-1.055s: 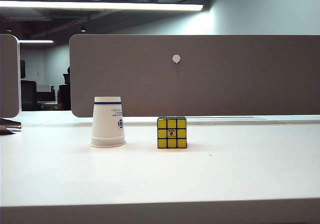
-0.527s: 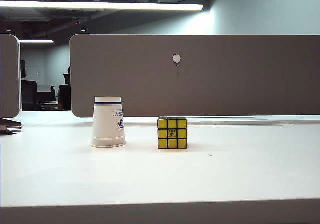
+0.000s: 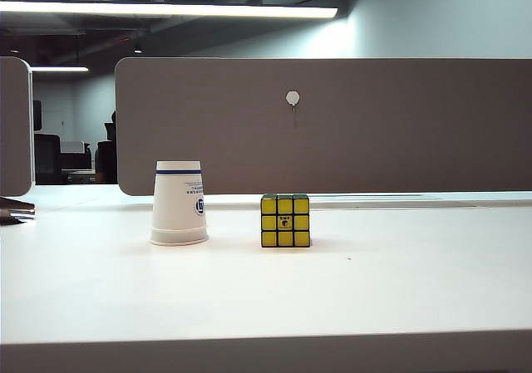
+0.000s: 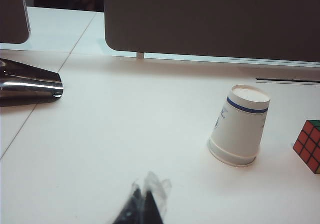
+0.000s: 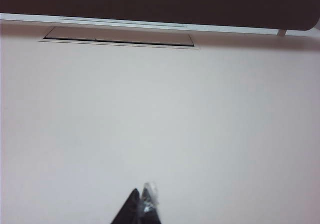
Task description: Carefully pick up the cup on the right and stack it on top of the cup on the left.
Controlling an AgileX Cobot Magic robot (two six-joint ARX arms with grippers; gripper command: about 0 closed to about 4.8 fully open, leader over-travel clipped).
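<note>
Both grippers are seen only in their wrist views, pulled back low over the table and away from any object. The right gripper [image 5: 140, 206] is clenched on nothing, its dark fingertips pinched to a point over bare tabletop; the left gripper [image 4: 145, 206] looks likewise closed and empty, though only blurred tips show at the frame's edge, so this is given with some reserve.

On the broad white table [image 3: 399, 290], backed by a grey partition panel [image 3: 374, 124], a single inverted white paper cup with a blue band [image 3: 179, 203] is seen standing rim-down, left of centre. Just beside it to the right, apart from it, a yellow-faced puzzle cube [image 3: 285, 220] rests. A smooth, shiny dark metallic object lies well apart at the far left.

No separate right-hand cup is visible anywhere. It is judged that the stacking is probably done, one cup nested over the other, though two rims cannot be distinguished; nothing appears left but parking the arms.
</note>
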